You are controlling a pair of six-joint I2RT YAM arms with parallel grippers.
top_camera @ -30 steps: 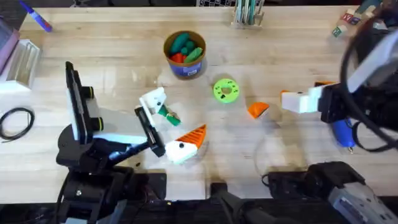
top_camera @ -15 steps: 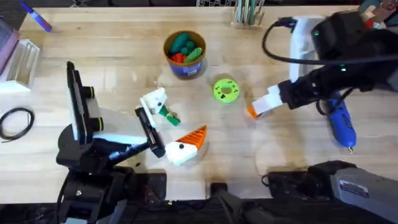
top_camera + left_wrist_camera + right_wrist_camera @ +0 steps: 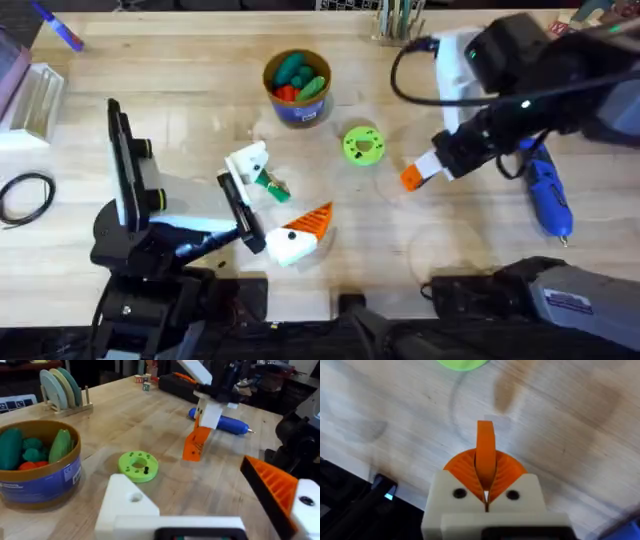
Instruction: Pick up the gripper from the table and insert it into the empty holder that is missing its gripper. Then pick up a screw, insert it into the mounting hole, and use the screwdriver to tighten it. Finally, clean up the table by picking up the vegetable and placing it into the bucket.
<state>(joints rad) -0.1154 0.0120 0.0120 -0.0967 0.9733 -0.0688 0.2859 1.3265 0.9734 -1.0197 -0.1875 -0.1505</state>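
Overhead view, orange ribbed gripper piece (image 3: 411, 178): pinched in the right gripper (image 3: 425, 170), right of the green disc (image 3: 362, 145), held just above the bare wood.
Right fingers: closed flat on the piece; in the right wrist view it stands upright between the orange pads (image 3: 505, 471), tip pointing away.
Left gripper (image 3: 262, 238): low, one finger being the assembled orange wedge on its white base (image 3: 300, 233); I cannot tell how its fingers stand.
Holder (image 3: 247, 162): white block left of the disc, with the slim green vegetable (image 3: 266, 181) touching its near side.
Step in hand, my judgement: carry the piece left to the holder without tilting it, align it over the opening, then press straight down.
Risk: a thin grip may let the piece twist.
Bucket (image 3: 297, 88): far of the holder, already holding toy vegetables.
Screwdriver (image 3: 549, 201): lying at right.
Writing: white print on the bucket's blue wall (image 3: 37, 486), too small to read.
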